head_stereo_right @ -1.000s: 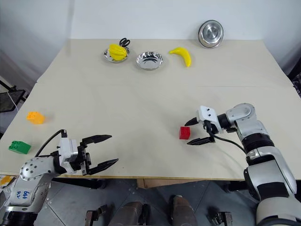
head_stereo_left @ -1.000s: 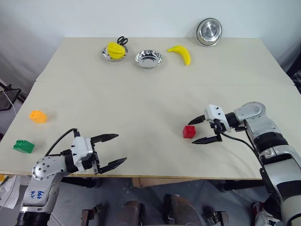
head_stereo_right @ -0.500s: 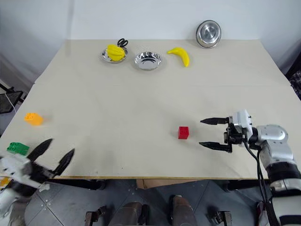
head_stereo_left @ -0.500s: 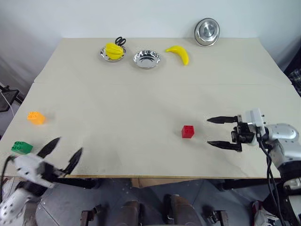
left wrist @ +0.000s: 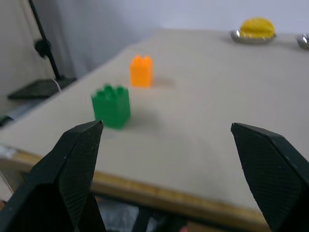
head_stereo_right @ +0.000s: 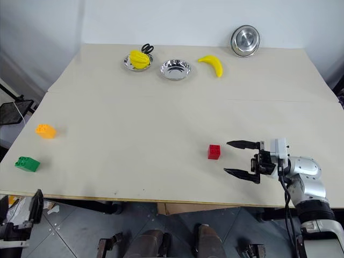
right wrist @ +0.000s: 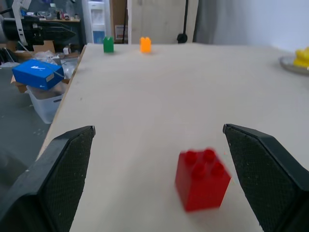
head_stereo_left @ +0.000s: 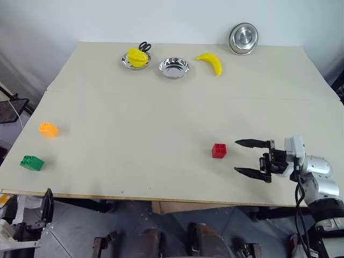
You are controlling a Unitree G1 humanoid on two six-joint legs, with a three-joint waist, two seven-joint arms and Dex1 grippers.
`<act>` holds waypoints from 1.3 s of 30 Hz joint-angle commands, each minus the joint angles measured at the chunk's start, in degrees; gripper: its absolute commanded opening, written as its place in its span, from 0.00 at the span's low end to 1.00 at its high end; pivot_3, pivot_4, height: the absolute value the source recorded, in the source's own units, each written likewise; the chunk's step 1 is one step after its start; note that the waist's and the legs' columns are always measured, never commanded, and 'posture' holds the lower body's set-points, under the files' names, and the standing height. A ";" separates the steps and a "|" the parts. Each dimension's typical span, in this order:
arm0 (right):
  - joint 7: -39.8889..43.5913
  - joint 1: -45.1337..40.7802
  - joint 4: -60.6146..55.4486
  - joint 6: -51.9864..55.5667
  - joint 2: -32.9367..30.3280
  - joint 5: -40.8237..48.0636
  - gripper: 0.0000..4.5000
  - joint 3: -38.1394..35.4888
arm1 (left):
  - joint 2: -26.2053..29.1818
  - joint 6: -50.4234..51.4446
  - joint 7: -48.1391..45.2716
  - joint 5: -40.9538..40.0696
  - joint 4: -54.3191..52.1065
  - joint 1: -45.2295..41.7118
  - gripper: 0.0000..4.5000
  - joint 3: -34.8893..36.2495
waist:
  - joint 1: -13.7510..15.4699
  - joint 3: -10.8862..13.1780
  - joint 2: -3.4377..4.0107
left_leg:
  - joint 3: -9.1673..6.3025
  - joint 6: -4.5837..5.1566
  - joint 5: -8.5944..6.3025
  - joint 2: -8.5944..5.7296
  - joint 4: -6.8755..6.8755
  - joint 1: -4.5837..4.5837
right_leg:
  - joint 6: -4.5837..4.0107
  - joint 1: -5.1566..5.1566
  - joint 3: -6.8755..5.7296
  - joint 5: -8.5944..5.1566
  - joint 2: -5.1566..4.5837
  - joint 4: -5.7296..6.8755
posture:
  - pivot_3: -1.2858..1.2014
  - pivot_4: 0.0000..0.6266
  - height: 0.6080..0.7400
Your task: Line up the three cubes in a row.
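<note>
The right gripper (head_stereo_left: 252,158) stands wide open and empty, just right of the red cube (head_stereo_left: 219,150); the left gripper (left wrist: 166,145) gapes wide near the green cube (left wrist: 111,106).

Right gripper (head_stereo_left: 244,157) with two slim, pointed black fingers (head_stereo_left: 252,143), white block-shaped wrist housing, rounded silver-grey forearm, thin black cable looping alongside, textured pads in wrist views
</note>
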 commanded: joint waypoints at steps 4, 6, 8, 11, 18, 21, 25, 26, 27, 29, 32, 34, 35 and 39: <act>3.23 -1.29 0.36 -0.09 -1.14 -0.22 0.99 0.64 | 4.16 9.12 12.71 -3.17 -3.06 -3.18 1.00 4.60 | -0.02 0.00 0.00 | 0.00 -0.21 0.06 0.00 -0.02 -0.01 | 0.03 -0.02 -0.01 0.02 0.01 0.00 | 0.52 0.24 1.00; 3.23 -1.68 0.76 0.08 -1.12 -0.44 0.99 0.94 | 7.40 13.53 13.58 -4.83 -3.34 -4.40 1.00 4.66 | -0.06 0.00 0.00 | 0.01 -0.22 0.07 0.00 -0.01 -0.01 | 0.04 -0.02 -0.02 0.02 0.00 0.01 | 0.52 0.24 1.00; 3.23 -2.13 0.89 0.23 -0.76 -0.86 0.99 1.07 | 11.75 17.01 11.70 -4.03 -3.28 -4.91 1.00 3.43 | -0.06 0.00 -0.02 | 0.01 -0.23 0.07 0.00 -0.01 -0.01 | 0.05 -0.02 -0.03 0.03 0.00 0.01 | 0.52 0.24 1.00; 3.23 -2.19 0.04 0.89 -0.36 -1.16 0.99 1.23 | 17.75 20.79 8.12 -2.55 1.53 -5.45 1.00 2.80 | -0.16 -0.01 0.00 | 0.01 -0.24 0.07 0.00 -0.01 0.00 | 0.05 -0.02 -0.02 0.03 0.00 0.02 | 0.52 0.24 1.00; 3.22 -0.78 -1.96 1.72 0.14 -1.65 0.99 0.11 | 27.23 22.10 2.64 -0.67 13.82 -10.53 1.00 4.82 | -0.26 -0.01 0.00 | 0.01 -0.32 0.04 0.00 -0.06 0.00 | 0.04 -0.09 -0.04 0.02 0.00 0.10 | 0.52 0.24 1.00; 3.22 0.00 -2.15 1.39 0.33 -2.24 0.99 -0.62 | 29.90 21.36 -0.61 0.76 18.36 -13.22 1.00 3.42 | -0.22 -0.01 -0.01 | 0.01 -0.33 0.03 0.00 -0.04 0.01 | 0.05 -0.10 -0.04 0.02 0.00 0.17 | 0.52 0.24 1.00; 3.22 1.59 -3.47 1.46 0.78 -2.88 0.99 -1.63 | 32.36 20.99 -3.10 2.54 25.92 -18.15 1.00 2.05 | -0.14 -0.01 0.00 | -0.01 -0.34 0.03 0.00 -0.05 0.01 | 0.05 -0.11 -0.05 0.03 0.00 0.19 | 0.52 0.24 1.00; 3.22 1.89 -3.79 1.57 0.94 -3.06 0.99 -2.00 | 32.76 21.03 -3.82 2.74 27.28 -18.96 1.00 1.91 | -0.17 -0.01 0.00 | -0.01 -0.35 0.03 0.00 -0.05 0.01 | 0.05 -0.11 -0.05 0.03 0.00 0.20 | 0.52 0.24 1.00; 3.22 2.14 -4.11 1.73 1.09 -3.26 0.99 -2.38 | 33.05 21.84 -4.22 2.81 27.80 -19.41 1.00 1.78 | -0.21 -0.01 -0.01 | 0.00 -0.36 0.03 0.00 -0.05 0.01 | 0.06 -0.13 -0.05 0.03 0.00 0.22 | 0.52 0.24 1.00; 3.22 2.66 -4.68 1.98 1.31 -3.62 0.99 -3.07 | 33.72 22.23 -4.82 3.26 29.30 -20.43 1.00 1.66 | -0.30 -0.02 -0.01 | 0.00 -0.38 0.01 0.00 -0.05 0.01 | 0.06 -0.16 -0.07 0.03 0.00 0.29 | 0.52 0.24 1.00; 3.22 3.23 -5.14 2.36 1.54 -4.14 0.99 -4.02 | 34.60 22.17 -6.58 3.46 31.67 -21.91 1.00 1.78 | -0.44 -0.02 -0.01 | 0.01 -0.42 -0.01 0.01 -0.05 0.01 | 0.07 -0.20 -0.07 0.04 0.00 0.33 | 0.52 0.24 1.00; 3.22 3.65 -5.33 2.46 1.70 -4.51 1.00 -4.42 | 35.35 21.89 -7.86 3.59 33.55 -23.04 0.92 1.81 | -0.40 -0.02 -0.01 | 0.00 -0.42 -0.01 0.01 -0.05 0.01 | 0.07 -0.21 -0.07 0.04 0.00 0.36 | 0.52 0.24 1.00; 3.22 3.80 -5.42 2.49 1.78 -4.70 1.00 -4.56 | 35.59 21.79 -8.35 3.70 34.21 -23.44 0.88 1.78 | -0.40 -0.02 -0.02 | 0.00 -0.43 0.00 0.01 -0.05 0.01 | 0.07 -0.21 -0.07 0.04 0.00 0.36 | 0.52 0.24 1.00; 3.12 3.52 -5.00 2.85 2.20 -5.18 1.00 -5.28 | 36.90 22.79 -12.21 3.96 35.43 -23.60 0.60 0.42 | -0.45 -0.02 -0.01 | 0.01 -0.43 0.00 0.01 -0.05 0.02 | 0.07 -0.22 -0.07 0.04 0.00 0.37 | 0.52 0.24 1.00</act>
